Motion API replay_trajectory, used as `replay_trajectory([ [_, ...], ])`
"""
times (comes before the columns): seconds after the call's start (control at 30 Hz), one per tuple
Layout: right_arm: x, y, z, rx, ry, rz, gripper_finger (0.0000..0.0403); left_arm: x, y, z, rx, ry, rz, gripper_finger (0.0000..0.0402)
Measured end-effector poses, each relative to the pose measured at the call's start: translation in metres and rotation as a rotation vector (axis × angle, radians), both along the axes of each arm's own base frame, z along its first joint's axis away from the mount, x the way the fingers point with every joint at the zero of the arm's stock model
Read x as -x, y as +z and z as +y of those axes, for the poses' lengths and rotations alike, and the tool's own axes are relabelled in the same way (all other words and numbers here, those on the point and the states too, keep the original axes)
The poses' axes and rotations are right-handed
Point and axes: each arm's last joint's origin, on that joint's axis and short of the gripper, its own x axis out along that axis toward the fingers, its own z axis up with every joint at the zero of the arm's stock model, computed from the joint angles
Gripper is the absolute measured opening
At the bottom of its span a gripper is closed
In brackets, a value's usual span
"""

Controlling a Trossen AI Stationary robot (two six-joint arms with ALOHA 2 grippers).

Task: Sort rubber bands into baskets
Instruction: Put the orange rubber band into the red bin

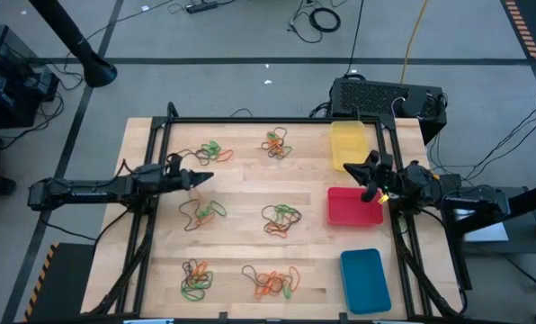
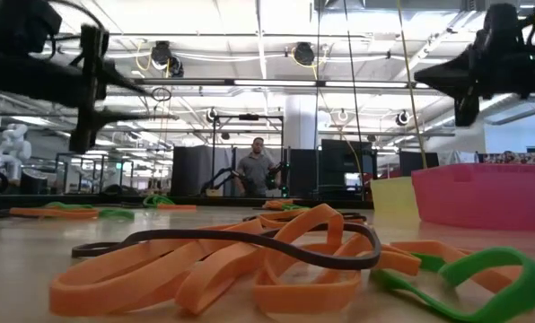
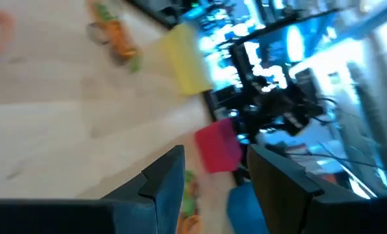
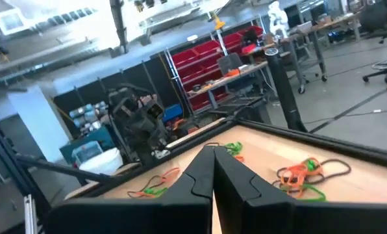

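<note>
step: pre-pick, nothing sorted | bands: rubber bands (image 1: 281,219) in six clumps across desk | baskets (image 1: 353,205) empty, along right edge | left gripper (image 1: 205,176) jaws spread, over left side | right gripper (image 1: 369,168) jaws pressed together, empty, above baskets | next: lower right onto one band, pinch

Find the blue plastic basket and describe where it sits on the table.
In the high view, the shallow blue plastic basket sits at the table's near right corner, just below the red plastic basket, with the yellow one farthest up.
</note>
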Motion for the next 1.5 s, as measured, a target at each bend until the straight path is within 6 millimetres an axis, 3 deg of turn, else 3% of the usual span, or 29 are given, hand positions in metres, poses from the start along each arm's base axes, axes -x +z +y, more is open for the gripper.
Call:
replay_trajectory([
  [0.17,-0.013,0.031,-0.001,0.050,-0.005,0.068,0.0006,-0.002,0.024,-0.001,-0.120,-0.063,0.027,0.0175],
  [0.3,-0.041,0.063,-0.005,0.073,-0.006,0.149,0.0024,-0.004,0.040,-0.003,-0.205,-0.168,0.113,0.0175],
  [0.53,-0.131,0.105,0.000,0.132,0.101,0.353,0.0066,0.000,0.042,-0.007,-0.290,-0.333,0.251,0.0175],
  [0.77,-0.215,0.119,0.046,0.164,0.316,0.661,0.0107,0.004,0.032,-0.009,-0.361,-0.425,0.360,0.0175],
  [0.87,-0.237,0.114,0.073,0.127,0.381,0.826,0.0114,0.005,0.029,-0.010,-0.400,-0.454,0.390,0.0175],
  [1.03,-0.263,0.090,0.122,0.097,0.527,0.986,0.0116,0.005,0.029,-0.010,-0.503,-0.483,0.398,0.0175],
  [1.27,-0.271,0.042,0.183,0.088,0.767,1.081,0.0116,0.004,0.028,-0.009,-0.528,-0.485,0.410,0.0175],
  [1.5,-0.278,-0.003,0.219,0.187,0.846,1.101,0.0116,0.000,0.025,-0.009,-0.522,-0.492,0.445,0.0175],
])
